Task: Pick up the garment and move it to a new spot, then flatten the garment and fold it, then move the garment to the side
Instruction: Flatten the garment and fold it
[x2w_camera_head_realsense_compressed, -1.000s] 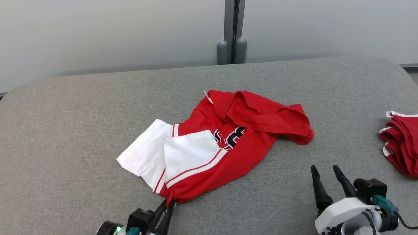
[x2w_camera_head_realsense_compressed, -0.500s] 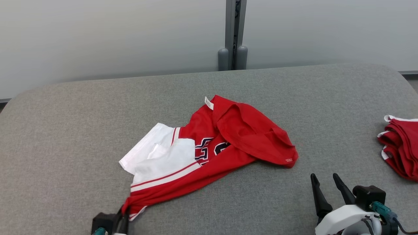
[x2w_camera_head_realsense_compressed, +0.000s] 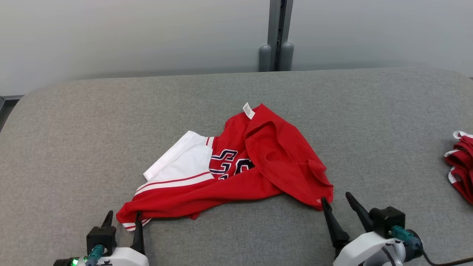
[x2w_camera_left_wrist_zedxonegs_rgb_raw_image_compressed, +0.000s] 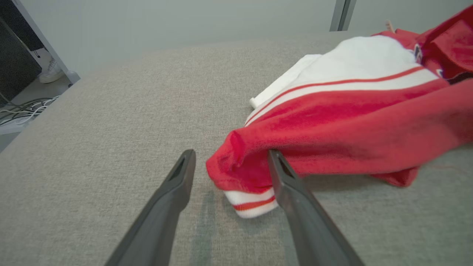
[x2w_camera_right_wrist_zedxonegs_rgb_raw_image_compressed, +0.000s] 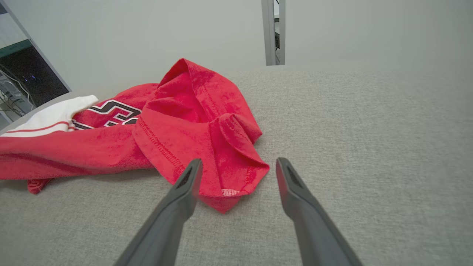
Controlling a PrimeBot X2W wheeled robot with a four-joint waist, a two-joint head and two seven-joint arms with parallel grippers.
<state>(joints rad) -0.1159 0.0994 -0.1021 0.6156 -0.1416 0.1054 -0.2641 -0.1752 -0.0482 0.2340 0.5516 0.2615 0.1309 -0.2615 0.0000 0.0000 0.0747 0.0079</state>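
A crumpled red garment (x2w_camera_head_realsense_compressed: 236, 173) with white panels and dark lettering lies mid-table. Its striped cuff end (x2w_camera_left_wrist_zedxonegs_rgb_raw_image_compressed: 251, 201) rests on the cloth between the fingers of my left gripper (x2w_camera_left_wrist_zedxonegs_rgb_raw_image_compressed: 231, 155), which stands open; the cuff touches the right finger's inner side. In the head view the left gripper (x2w_camera_head_realsense_compressed: 123, 215) is at the lower left, at the garment's near-left tip. My right gripper (x2w_camera_head_realsense_compressed: 335, 197) is open at the garment's near-right corner. In the right wrist view that folded corner (x2w_camera_right_wrist_zedxonegs_rgb_raw_image_compressed: 229, 184) lies between the spread fingers of the right gripper (x2w_camera_right_wrist_zedxonegs_rgb_raw_image_compressed: 238, 162), beside the left one.
The grey padded table (x2w_camera_head_realsense_compressed: 111, 122) runs wide on all sides. A second pile of red and white cloth (x2w_camera_head_realsense_compressed: 460, 166) sits at the right edge. A grey post (x2w_camera_head_realsense_compressed: 276, 37) stands against the wall behind. Cables (x2w_camera_left_wrist_zedxonegs_rgb_raw_image_compressed: 22, 111) lie on the floor off the table's left.
My left gripper dragged the cuff toward the near left, then opened and let it go. The garment now lies stretched. The right gripper has come up to the garment's right corner; the camera shifted.
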